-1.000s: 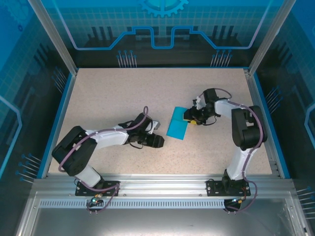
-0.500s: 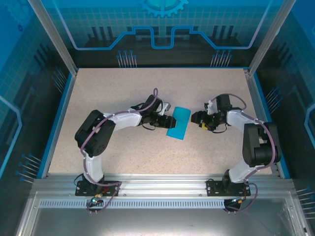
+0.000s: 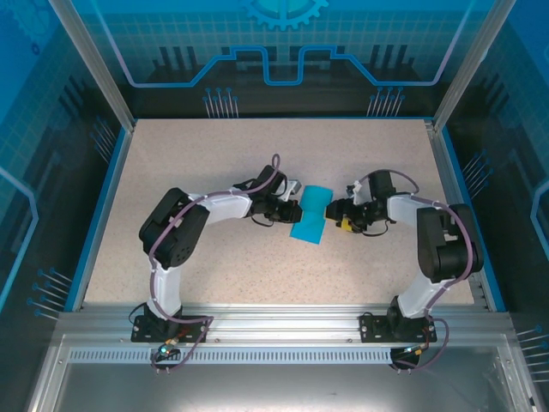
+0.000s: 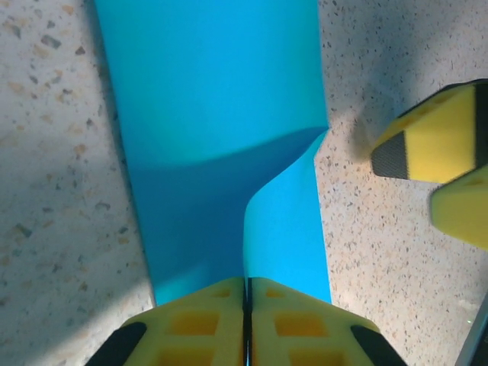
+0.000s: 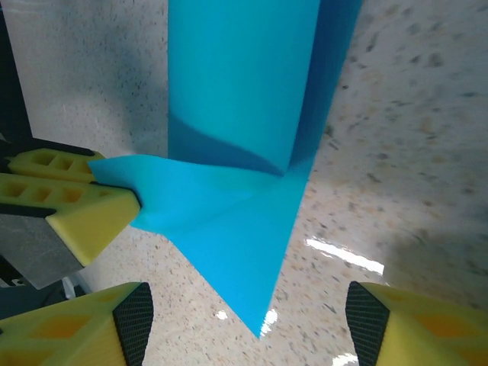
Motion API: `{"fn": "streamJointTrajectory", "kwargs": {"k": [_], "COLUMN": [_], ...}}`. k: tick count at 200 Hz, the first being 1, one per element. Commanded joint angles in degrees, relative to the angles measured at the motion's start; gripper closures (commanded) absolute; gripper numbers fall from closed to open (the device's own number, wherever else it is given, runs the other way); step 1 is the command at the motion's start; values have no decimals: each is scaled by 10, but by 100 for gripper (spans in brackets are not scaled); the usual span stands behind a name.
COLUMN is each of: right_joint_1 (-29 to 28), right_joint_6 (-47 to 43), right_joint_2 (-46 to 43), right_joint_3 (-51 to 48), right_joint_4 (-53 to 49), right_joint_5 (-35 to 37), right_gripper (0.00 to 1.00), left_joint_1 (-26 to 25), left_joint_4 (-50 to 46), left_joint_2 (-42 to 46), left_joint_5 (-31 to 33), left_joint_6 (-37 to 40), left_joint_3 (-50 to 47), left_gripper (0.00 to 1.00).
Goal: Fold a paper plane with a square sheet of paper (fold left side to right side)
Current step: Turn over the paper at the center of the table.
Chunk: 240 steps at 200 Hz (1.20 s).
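**Once left gripper [image 4: 248, 305] is closed, square sheet of paper [image 3: 310, 213] is pinched**

Jaws gaping half a second ago are now clamped on the sheet's left edge, centre of the top view. A corner is lifted, so the rightward fold can be started. Beside it the right gripper [image 3: 340, 215] is spread wide, nothing held.

Overhead; wrist close-ups on shared paper [image 3: 310, 215]

The paper [image 4: 213, 91] runs off the top edge in both wrist views (far end unseen). The left gripper [image 4: 248, 313] covers its near edge; from above, creases are too small to tell.
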State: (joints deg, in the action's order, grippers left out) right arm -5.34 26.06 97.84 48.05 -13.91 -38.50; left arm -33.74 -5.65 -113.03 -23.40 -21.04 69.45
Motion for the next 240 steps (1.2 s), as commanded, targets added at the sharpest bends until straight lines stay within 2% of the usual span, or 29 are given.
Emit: {"fn": "streamJointTrajectory", "kwargs": {"k": [1, 56, 84, 131, 139, 151, 182, 205, 224, 240], "right_joint_1": [-17, -50, -62, -67, -66, -64, -56, -46, -34, -30], "right_joint_6": [36, 54, 63, 66, 64, 63, 54, 36, 34, 28], "right_joint_2": [25, 74, 107, 104, 98, 88, 44, -13, -71, -119], "right_joint_3": [20, 67, 94, 102, 102, 106, 118, 121, 115, 117], "right_joint_4": [49, 63, 70, 85, 84, 81, 71, 87, 136, 165], "right_joint_5": [-40, -40, -42, -49, -48, -48, -56, -86, -135, -167], "right_gripper": [29, 31, 42, 68, 72, 78, 90, 94, 93, 92], "left_joint_1": [6, 11, 15, 28, 31, 35, 45, 57, 66, 70], "left_joint_4": [11, 18, 20, -4, -3, 1, 26, 49, 75, 119], "left_joint_2": [39, 47, 45, 69, 80, 104, 193, 276, 349, 407], "left_joint_5": [6, 11, 16, 59, 62, 67, 79, 82, 75, 46], "left_joint_6": [-3, -8, -12, -14, -13, -14, -29, -56, -80, -97], "left_joint_3": [-19, -30, -31, -30, -37, -51, -110, -159, -195, -222], "left_gripper": [90, 88, 84, 56, 54, 50, 30, 16, 2, 1]}}
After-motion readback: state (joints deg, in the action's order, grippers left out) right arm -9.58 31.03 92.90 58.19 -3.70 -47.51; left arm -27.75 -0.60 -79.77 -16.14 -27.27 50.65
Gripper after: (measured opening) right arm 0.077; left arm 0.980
